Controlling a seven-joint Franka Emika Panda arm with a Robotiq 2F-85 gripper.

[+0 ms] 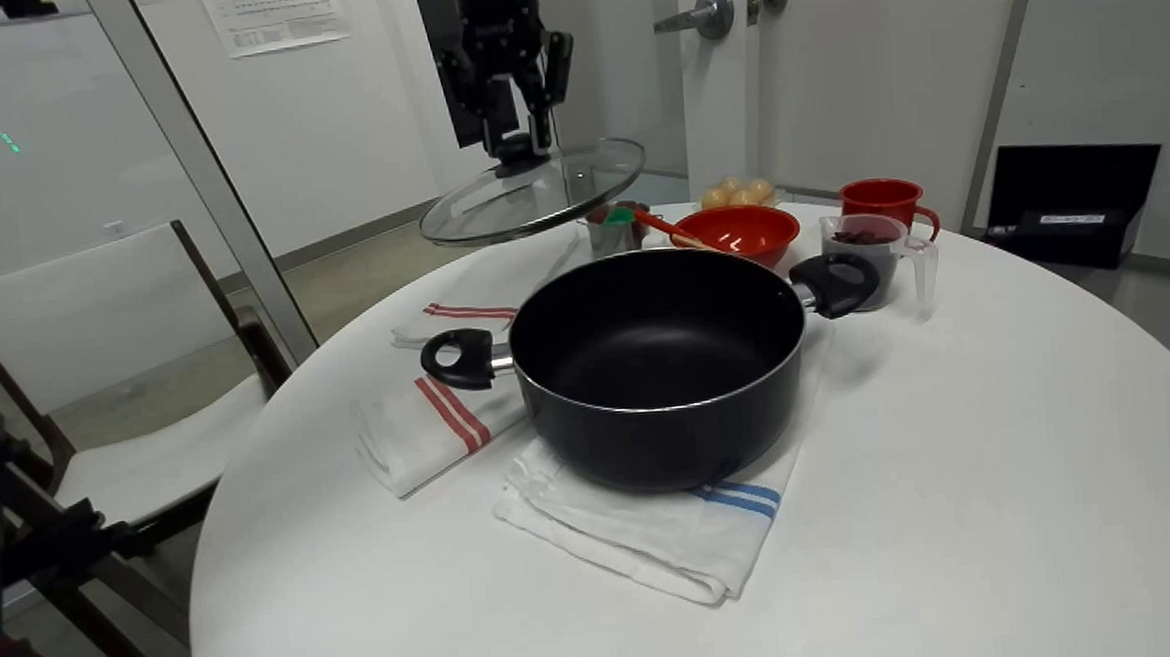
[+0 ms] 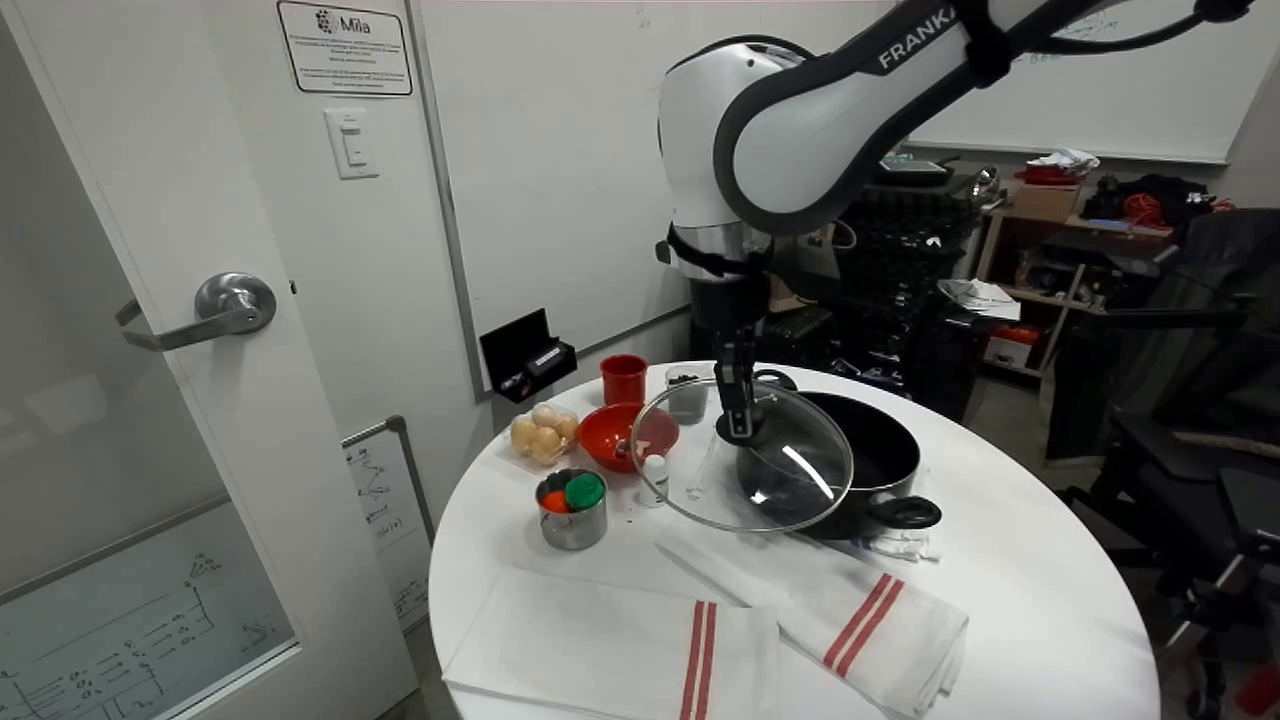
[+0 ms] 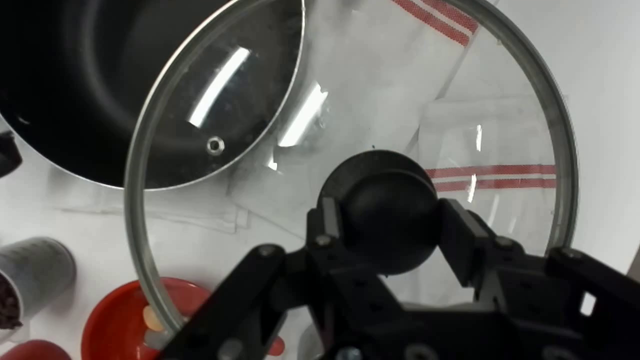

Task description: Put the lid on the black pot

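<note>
The lid is clear glass with a thin metal rim and black knob; it shows in both exterior views [image 1: 592, 183] [image 2: 800, 490] and the wrist view [image 3: 370, 110]. My gripper [image 1: 518, 144] is shut on the lid's knob, also in the wrist view [image 3: 387, 220], and holds the lid tilted in the air. The black pot [image 1: 666, 439] stands uncovered on a folded towel, its dark inside facing up. In the wrist view the lid overlaps only part of the pot [image 3: 110, 75], which lies to the upper left. In an exterior view the lid partly hides the pot [image 2: 895, 440].
Near the pot stand a red bowl [image 1: 740, 235], a measuring cup [image 1: 867, 264], a red mug [image 1: 879, 198], a metal cup [image 2: 573, 525] and eggs in a carton [image 2: 545, 435]. Red-striped towels [image 2: 610, 640] lie on the round white table [image 1: 1003, 467]. The pot's handles [image 1: 462, 360] stick out sideways.
</note>
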